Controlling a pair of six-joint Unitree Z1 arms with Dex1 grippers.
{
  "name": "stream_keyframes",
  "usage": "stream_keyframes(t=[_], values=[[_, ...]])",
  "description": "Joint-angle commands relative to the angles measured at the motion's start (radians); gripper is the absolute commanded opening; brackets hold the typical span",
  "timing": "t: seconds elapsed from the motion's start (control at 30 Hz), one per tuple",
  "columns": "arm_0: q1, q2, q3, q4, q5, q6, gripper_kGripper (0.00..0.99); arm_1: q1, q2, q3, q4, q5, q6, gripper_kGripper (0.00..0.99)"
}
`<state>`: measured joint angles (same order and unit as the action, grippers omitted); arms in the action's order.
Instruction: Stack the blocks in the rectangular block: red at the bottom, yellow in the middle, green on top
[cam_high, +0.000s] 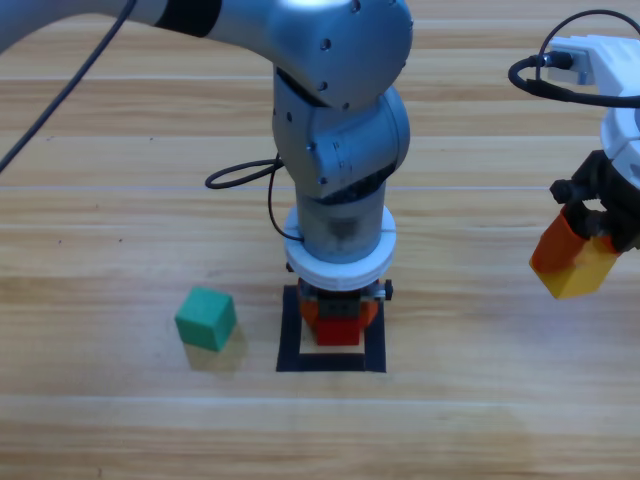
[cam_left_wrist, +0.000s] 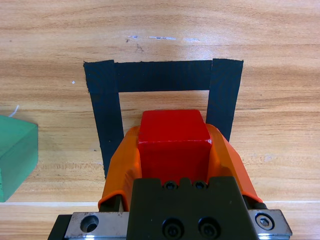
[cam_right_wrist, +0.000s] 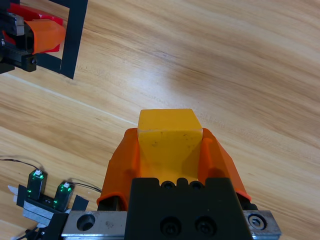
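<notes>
My left gripper (cam_high: 338, 318) has come down in the middle of the table and is shut on the red cube (cam_high: 338, 333) (cam_left_wrist: 174, 142). It holds the cube low inside the black tape rectangle (cam_high: 330, 364) (cam_left_wrist: 165, 76), toward the outline's near side in the left wrist view. The teal-green cube (cam_high: 206, 318) (cam_left_wrist: 15, 155) sits alone on the wood just left of the rectangle. At the right edge, my right gripper (cam_high: 575, 255) (cam_right_wrist: 169, 131) hangs above the table, shut on the yellow cube (cam_high: 582, 272) (cam_right_wrist: 169, 135).
A black cable loop (cam_high: 240, 175) hangs beside the left arm. The right arm's cable (cam_high: 560, 75) curls at the top right. A small part with green lights (cam_right_wrist: 45, 192) shows at the right wrist view's lower left.
</notes>
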<state>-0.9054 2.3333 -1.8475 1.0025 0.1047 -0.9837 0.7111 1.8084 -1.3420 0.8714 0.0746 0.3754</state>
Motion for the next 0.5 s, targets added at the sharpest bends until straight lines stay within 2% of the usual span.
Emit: stream_keyframes(t=[0.03, 0.1, 0.17, 0.33, 0.4, 0.5], values=[[-0.023, 0.066, 0.024, -0.015, -0.002, 0.013, 0.049, 0.025, 0.055, 0.026, -0.02, 0.002, -0.012, 0.192], [-0.026, 0.063, 0.021, -0.015, -0.002, 0.011, 0.146, 0.025, 0.055, 0.026, -0.02, 0.002, -0.012, 0.192], [-0.027, 0.055, 0.022, -0.013, -0.002, 0.008, 0.295, 0.025, 0.055, 0.026, -0.02, 0.002, -0.012, 0.192], [-0.033, 0.037, 0.025, -0.013, 0.0, -0.004, 0.83, 0.025, 0.055, 0.026, -0.02, 0.002, -0.012, 0.192], [-0.033, 0.028, 0.034, -0.012, 0.001, -0.009, 0.902, 0.025, 0.055, 0.026, -0.02, 0.002, -0.012, 0.192], [-0.033, 0.011, 0.044, -0.012, 0.006, -0.009, 0.925, 0.025, 0.055, 0.026, -0.02, 0.002, -0.012, 0.192]])
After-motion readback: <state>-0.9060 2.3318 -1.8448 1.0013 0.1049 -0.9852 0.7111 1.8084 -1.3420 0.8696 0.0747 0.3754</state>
